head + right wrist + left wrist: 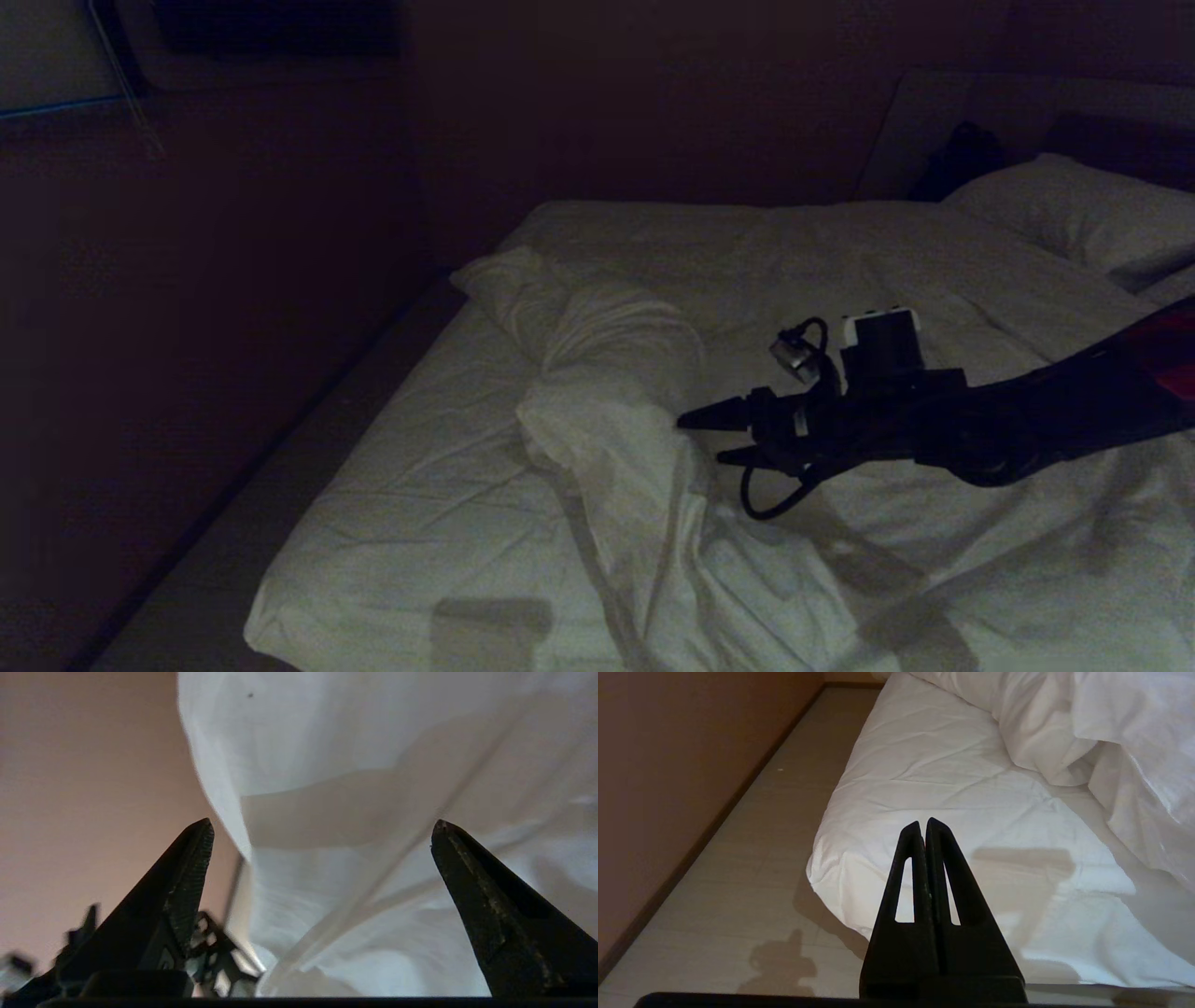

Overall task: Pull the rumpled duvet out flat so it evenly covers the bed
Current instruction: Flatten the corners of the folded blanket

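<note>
The white duvet (pixel 607 373) lies bunched on the bed (pixel 420 485), with a thick rolled ridge running from mid-bed towards the near edge; the sheet to its left is bare. My right gripper (pixel 700 439) reaches in from the right and is open, its tips right at the ridge's right flank. In the right wrist view the right gripper (pixel 322 826) has its jaws spread wide, with duvet (pixel 350 742) folds just ahead and nothing clamped. My left gripper (pixel 923 823) is shut and empty, hanging off the bed's near left corner (pixel 840 868); the duvet (pixel 1111 728) lies beyond it.
A pillow (pixel 1074 210) rests at the far right by the headboard (pixel 934 112), with a dark object (pixel 966 154) beside it. A wall (pixel 187 280) runs along the bed's left side, leaving a narrow floor strip (pixel 233 523).
</note>
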{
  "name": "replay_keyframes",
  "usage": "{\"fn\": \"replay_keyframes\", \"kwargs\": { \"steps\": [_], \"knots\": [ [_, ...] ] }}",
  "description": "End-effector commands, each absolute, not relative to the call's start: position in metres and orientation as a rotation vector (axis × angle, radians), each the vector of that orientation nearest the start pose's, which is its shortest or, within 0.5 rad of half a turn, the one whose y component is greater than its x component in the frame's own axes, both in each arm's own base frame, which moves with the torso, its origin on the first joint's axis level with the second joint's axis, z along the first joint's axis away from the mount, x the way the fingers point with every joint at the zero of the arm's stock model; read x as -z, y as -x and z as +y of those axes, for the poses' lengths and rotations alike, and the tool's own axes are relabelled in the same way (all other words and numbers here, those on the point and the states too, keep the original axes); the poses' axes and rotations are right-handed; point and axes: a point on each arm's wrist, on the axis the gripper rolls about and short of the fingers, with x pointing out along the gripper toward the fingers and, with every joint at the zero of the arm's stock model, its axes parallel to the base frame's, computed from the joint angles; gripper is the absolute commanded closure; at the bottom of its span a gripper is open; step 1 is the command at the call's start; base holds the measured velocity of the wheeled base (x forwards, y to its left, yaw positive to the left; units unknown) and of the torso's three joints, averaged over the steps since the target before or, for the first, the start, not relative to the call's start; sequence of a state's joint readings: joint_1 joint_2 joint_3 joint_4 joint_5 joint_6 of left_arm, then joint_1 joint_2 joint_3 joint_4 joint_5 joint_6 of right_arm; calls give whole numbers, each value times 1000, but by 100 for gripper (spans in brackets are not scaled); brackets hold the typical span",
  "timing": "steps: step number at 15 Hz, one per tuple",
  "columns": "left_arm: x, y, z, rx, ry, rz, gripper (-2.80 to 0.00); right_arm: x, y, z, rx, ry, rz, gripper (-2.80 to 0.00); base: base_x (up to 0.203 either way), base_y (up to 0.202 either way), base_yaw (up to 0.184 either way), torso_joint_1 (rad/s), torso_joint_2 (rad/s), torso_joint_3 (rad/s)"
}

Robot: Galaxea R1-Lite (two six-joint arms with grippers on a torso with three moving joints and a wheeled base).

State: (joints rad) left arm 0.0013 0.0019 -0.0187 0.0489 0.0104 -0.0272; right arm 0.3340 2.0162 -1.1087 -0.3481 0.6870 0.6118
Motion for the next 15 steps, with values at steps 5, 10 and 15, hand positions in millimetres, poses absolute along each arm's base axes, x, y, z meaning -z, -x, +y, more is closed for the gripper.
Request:
{"fn": "replay_keyframes", "kwargs": {
  "steps": [5, 10, 15],
  "knots": [
    [-76, 24, 0, -13, 27, 32, 0, -112, -373, 141, -862, -679, 910, -280, 0, 0, 0, 0, 0, 0],
    [-76, 24, 0, -13, 27, 32, 0, -107, -389, 156, -899, -664, 893, -280, 0, 0, 0, 0, 0, 0],
    [-76, 24, 0, -13, 27, 32, 0, -99, -395, 172, -926, -648, 903, -280, 0, 0, 0, 0, 0, 0]
  ]
}}
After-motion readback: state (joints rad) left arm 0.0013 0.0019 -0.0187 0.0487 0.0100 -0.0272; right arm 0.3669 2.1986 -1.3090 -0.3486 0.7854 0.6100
